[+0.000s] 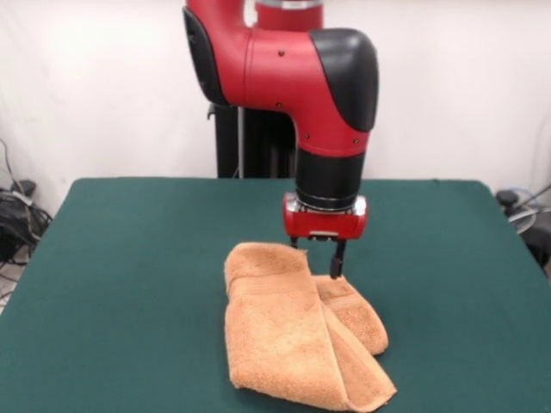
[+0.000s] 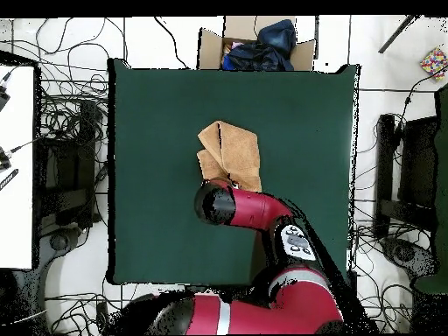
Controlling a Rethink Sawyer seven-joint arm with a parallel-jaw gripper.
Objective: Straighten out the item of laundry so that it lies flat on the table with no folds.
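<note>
Dark green felt table [image 1: 129,258] with wide bare margins, folded orange-tan terry towel [image 1: 288,331] mid-table, no readable label, gripper [image 1: 317,258] prongs apart over its far edge.

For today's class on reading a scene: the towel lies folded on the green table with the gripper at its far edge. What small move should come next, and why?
Probably lower slightly and close on the top layer. The towel is folded over itself, one flap across another, and the gripper stands at its far edge with fingers apart. Gripping that flap would let the arm peel it open across the table.
</note>
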